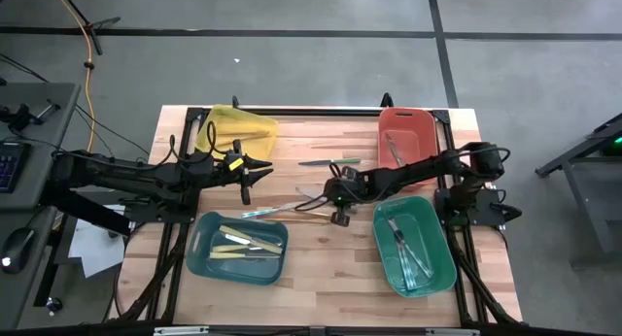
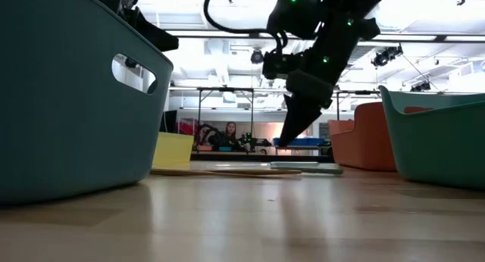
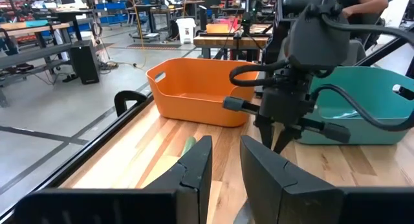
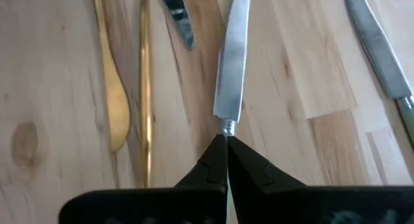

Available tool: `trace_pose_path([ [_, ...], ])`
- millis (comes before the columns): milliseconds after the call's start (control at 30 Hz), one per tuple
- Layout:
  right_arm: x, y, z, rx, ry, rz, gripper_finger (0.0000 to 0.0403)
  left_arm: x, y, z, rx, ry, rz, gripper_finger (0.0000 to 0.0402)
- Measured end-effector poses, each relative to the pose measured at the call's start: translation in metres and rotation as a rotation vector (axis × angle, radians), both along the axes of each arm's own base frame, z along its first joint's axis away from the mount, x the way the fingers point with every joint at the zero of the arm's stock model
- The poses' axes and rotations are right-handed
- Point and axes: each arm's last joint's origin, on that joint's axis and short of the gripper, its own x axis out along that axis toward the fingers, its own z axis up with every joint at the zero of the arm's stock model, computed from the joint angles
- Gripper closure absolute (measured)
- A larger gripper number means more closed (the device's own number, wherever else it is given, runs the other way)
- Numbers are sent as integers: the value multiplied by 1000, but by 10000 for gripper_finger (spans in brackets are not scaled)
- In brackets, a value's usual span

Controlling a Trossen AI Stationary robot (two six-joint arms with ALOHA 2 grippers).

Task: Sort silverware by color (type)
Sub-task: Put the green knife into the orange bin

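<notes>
While your left gripper (image 1: 245,177) hovers partly spread at centre-left, your right gripper (image 4: 226,145) at frame centre pinches the silver knife (image 4: 233,62) near its middle.

Black jointed arms, looped cables, green lights
</notes>
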Motion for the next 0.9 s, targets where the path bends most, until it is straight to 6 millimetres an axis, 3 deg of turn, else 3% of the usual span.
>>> trace_pose_path([
  [267, 0, 0, 0, 11, -7, -26, 401, 0, 0, -1, -19, 7, 2, 330],
  [433, 0, 0, -1, 0, -1, -15, 402, 9, 4, -17, -36, 100, 64, 345],
  [600, -2, 0, 2, -6, 11, -5, 402, 30, 13, -31, -73, 198, 103, 395],
  [900, -19, 0, 31, 13, 7, 11, 403, 84, 27, -48, -104, 345, 9, 401],
])
